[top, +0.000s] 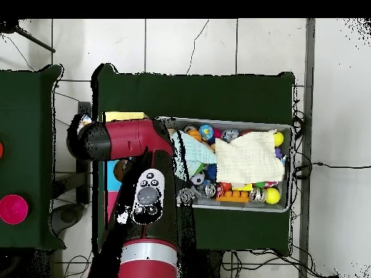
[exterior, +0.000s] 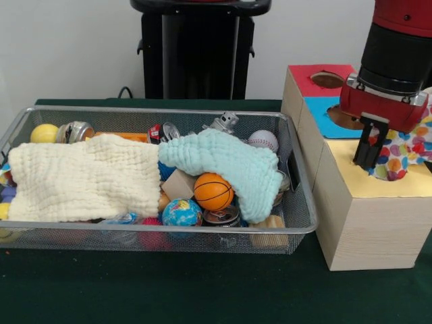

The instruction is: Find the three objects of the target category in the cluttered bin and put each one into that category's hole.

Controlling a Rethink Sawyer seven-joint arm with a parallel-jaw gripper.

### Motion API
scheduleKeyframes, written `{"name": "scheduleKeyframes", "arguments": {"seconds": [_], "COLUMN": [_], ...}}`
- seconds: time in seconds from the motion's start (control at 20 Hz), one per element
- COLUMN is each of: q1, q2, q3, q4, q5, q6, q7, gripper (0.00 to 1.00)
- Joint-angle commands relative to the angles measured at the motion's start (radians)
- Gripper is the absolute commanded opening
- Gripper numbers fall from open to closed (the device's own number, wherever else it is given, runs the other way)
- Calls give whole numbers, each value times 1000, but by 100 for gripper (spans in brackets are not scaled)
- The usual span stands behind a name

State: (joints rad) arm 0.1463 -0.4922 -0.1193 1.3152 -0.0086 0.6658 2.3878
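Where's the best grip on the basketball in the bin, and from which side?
Straight from above, fingers across the widest part of the basketball. Its top is bare, but the light blue cloth, a cardboard block and the globe ball crowd its sides.

We see a multicoloured spotted cloth (exterior: 405, 154) bunched at the gripper (exterior: 370, 150), over the yellow top of the wooden box (exterior: 364, 223). In the wire bin (exterior: 297, 223) a cream cloth (exterior: 81, 181) lies spread across the left half, and a pale blue cloth (exterior: 229, 162) drapes over the right, touching it at the middle.
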Motion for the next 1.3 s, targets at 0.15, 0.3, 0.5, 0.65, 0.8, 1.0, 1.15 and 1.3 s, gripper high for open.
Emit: {"name": "scheduleKeyframes", "arguments": {"seconds": [0.15,0.3,0.5,0.65,0.8,1.0,1.15,1.3], "q1": [15,5,-11,-4,-25,-56,-141,-127], "q2": [70,112,176,201,216,284,320,298], "q3": [27,45,72,75,98,76,142,130], "q4": [-32,-28,-4,4,11,-6,15,29], "q5": [-25,-35,-35,-36,-55,-142,-166,-169], "q6": [131,69,-49,-89,-148,-334,-433,-415], "q7": [48,29,36,47,1,-45,-91,-60], "gripper": [0,0,0,0,0,0,0,0]}}
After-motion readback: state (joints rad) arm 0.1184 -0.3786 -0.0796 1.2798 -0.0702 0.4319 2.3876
